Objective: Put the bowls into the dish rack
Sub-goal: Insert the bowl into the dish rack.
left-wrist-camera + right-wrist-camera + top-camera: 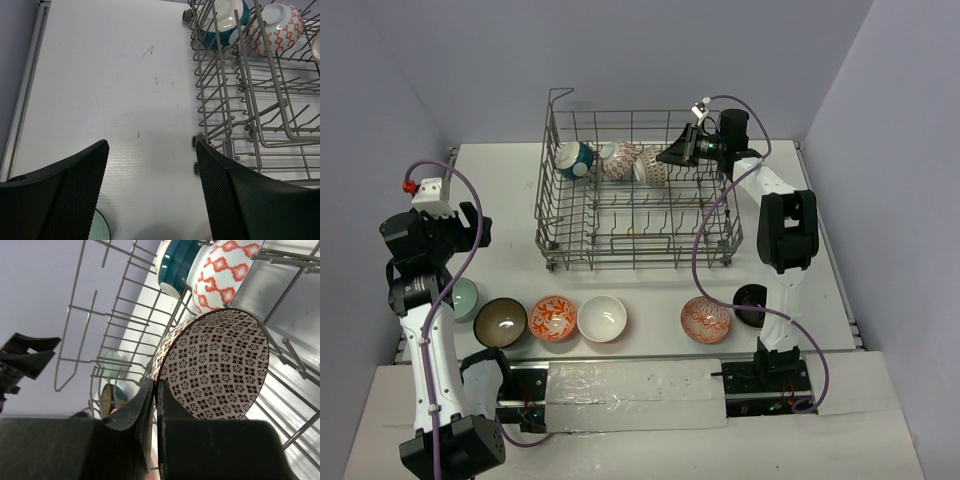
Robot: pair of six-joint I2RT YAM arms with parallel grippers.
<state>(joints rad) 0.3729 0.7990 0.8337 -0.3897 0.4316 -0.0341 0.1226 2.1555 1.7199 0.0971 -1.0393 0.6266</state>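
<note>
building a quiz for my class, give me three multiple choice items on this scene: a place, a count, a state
1. Where is the teal bowl? A on the table; B in the dish rack; C in a gripper.
2. How many bowls stand in the rack? A one; B three; C five.
3. The left gripper is: A open and empty; B shut on a white bowl; C shut on a wire.
1 B: it leans among the far tines. 2 B: the teal bowl, a red-patterned bowl and a dark-patterned bowl. 3 A: its jaws stand apart over the table.
</note>
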